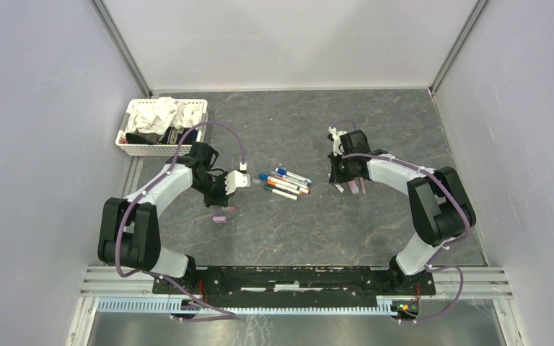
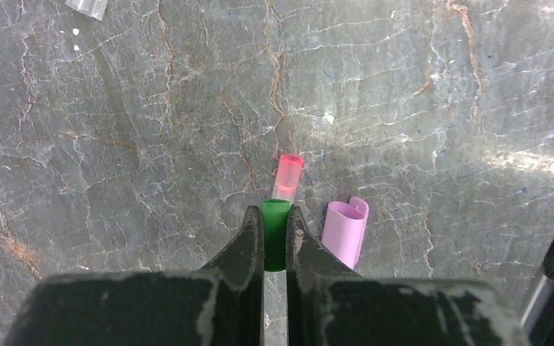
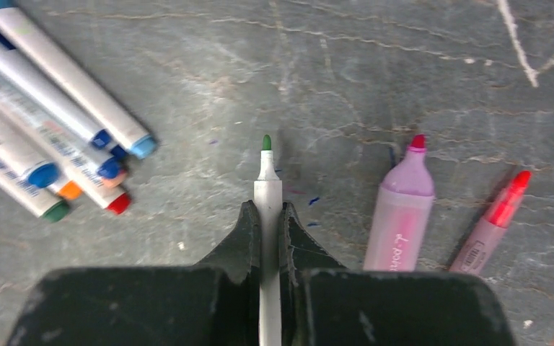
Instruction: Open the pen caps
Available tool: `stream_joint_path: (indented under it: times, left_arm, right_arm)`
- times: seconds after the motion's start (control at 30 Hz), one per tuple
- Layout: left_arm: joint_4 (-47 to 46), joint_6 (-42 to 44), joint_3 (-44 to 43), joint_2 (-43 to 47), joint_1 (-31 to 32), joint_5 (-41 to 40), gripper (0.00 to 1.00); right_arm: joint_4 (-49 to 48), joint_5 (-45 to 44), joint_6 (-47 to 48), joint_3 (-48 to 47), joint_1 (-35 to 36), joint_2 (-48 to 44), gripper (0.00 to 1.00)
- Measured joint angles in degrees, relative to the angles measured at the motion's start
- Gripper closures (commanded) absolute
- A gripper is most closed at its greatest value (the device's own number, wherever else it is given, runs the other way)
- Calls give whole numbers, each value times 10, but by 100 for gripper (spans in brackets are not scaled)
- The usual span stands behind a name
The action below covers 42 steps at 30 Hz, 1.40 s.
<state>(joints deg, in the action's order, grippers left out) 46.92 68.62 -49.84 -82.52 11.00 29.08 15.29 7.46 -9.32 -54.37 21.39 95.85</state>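
Note:
My left gripper (image 2: pixel 275 212) is shut on a short green pen cap (image 2: pixel 275 241), low over the table. Just ahead of it lies a translucent red cap (image 2: pixel 288 176), and a wider pink-purple cap (image 2: pixel 345 231) lies to its right. My right gripper (image 3: pixel 267 209) is shut on a white pen (image 3: pixel 267 184) whose green tip is bare. Beside it lie an uncapped pink-purple marker (image 3: pixel 402 210) and a slim pen with a bare red tip (image 3: pixel 495 218). Several capped pens (image 1: pixel 285 182) lie in a bunch between the two grippers.
A white basket (image 1: pixel 127 137) holding cloths stands at the back left. Pale walls close the table on three sides. The capped pens (image 3: pixel 50 140) lie close on the left of my right gripper.

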Motion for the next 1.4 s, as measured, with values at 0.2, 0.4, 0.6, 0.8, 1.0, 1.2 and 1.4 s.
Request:
stream_joint_path:
  times: [0.2,0.4,0.6,0.8,1.0,1.2,1.4]
  left_arm:
    - [-29,-10,10,-24,0,0,72]
    - [-39,-19,12,-47,0,0,55]
    - [-37,-26,13,-51,0,7,43]
    - [-11,-32,-5,-49,0,22,13]
    - [29,-47,-74,-37,0,56,0]
    - [54,-80,-127,-8,0,73,0]
    - [79,-145,-194,-5,0,72,0]
  right_arm:
    - [-12,-73,-5,11,0,10,75]
    - [-34,-94,-7,23,3,7,62]
    - [-50,-85,-9,33,2,2,65]
    - [-56,-46,-18,33,-5,2,63]
    - [-47,-8,-31,33,-4,-3,59]
    - [-7,-2,-11,-30,23,-7,60]
    - [-8,20,36,-152,92,65,64]
